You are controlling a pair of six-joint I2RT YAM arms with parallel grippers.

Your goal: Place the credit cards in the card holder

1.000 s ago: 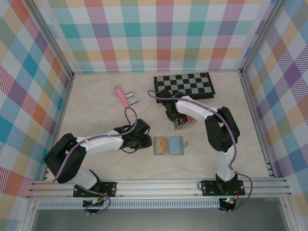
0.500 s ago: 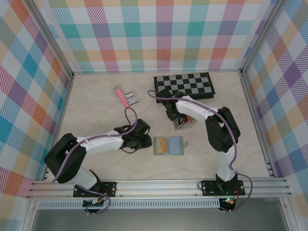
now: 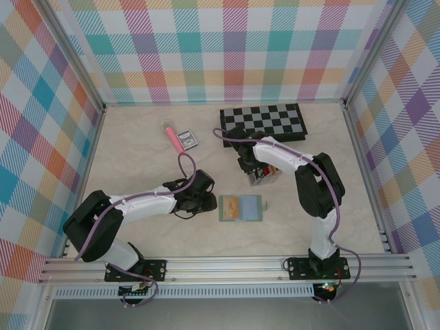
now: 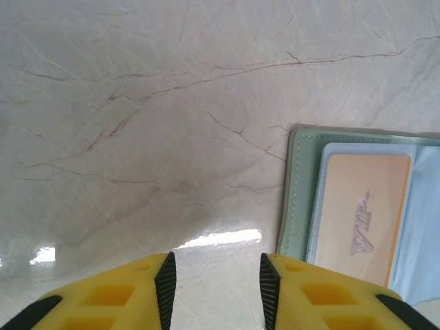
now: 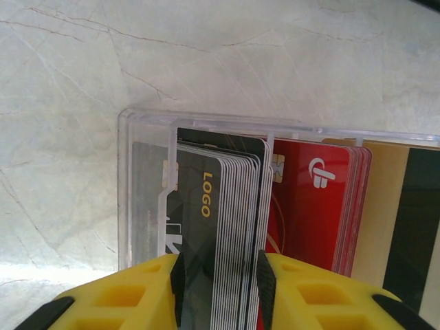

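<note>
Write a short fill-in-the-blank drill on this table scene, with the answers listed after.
The orange card in the open card holder reads ___. The stack marked LOGO, which the right gripper straddles in the clear rack, is ___. The neighbouring stack is ___. The left gripper has ___ between its fingers.
Missing words: VIP; black; red; nothing.

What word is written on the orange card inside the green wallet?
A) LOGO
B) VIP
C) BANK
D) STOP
B: in the left wrist view, the orange card tucked in the open card holder has VIP printed on its face.
</note>
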